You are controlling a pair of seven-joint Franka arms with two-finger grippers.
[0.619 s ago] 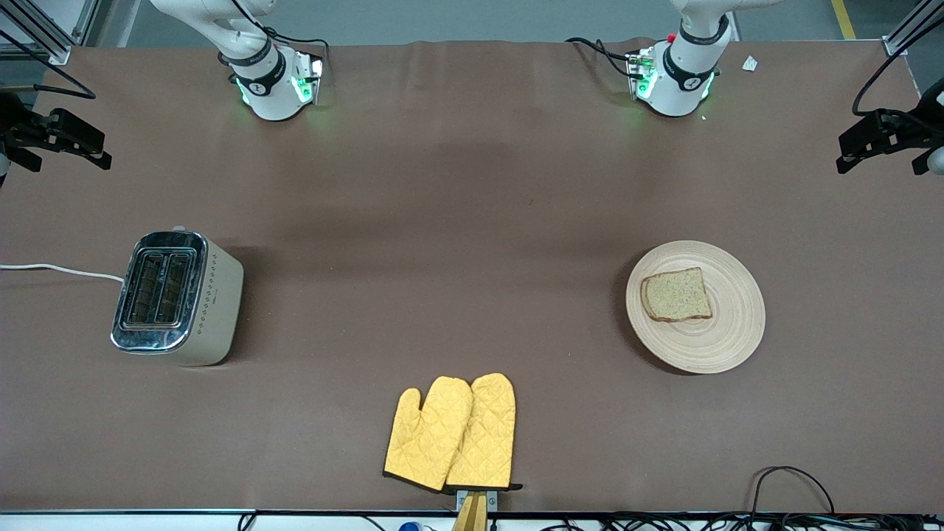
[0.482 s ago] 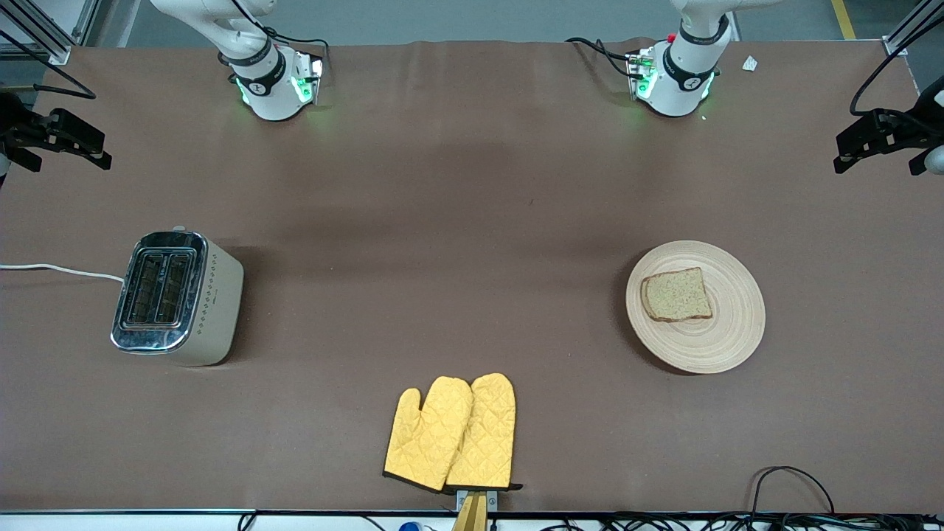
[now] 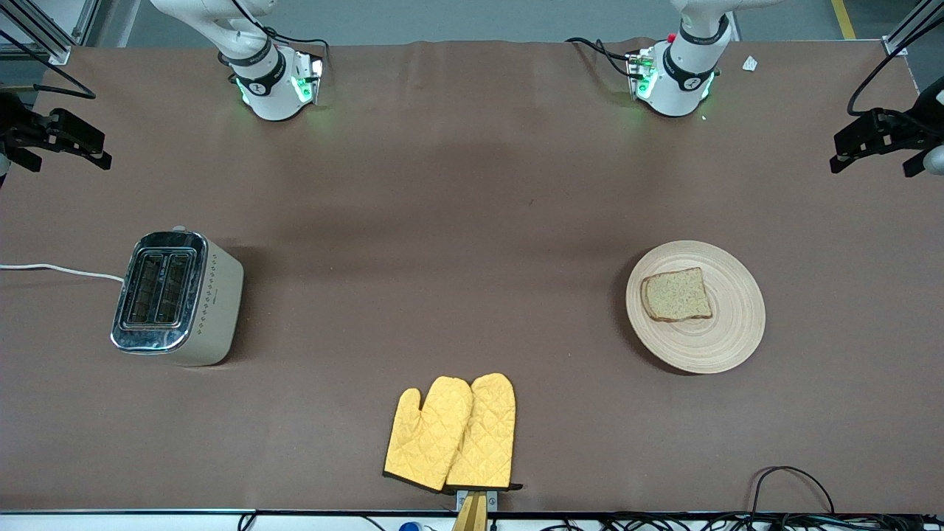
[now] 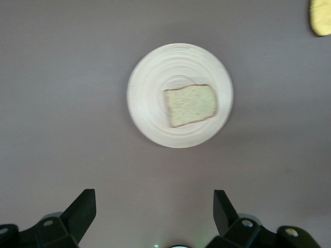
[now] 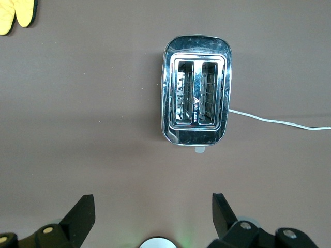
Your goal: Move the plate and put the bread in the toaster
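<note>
Wrist views: left end effector, spread wide and empty, hangs above the bread on the plate; right end effector, likewise agape, hangs over the toaster.

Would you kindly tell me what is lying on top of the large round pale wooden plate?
One speckled tan bread slice rests on the plate. The wood beneath the slice is covered.

Even overhead light, soft shadows, chrome glare on toaster, left-wrist blur.

Robotics lab, staged kitchen set.
Two arm bases bolted to a brown-covered desk; aluminium framing, loose cables along the edge.
</note>
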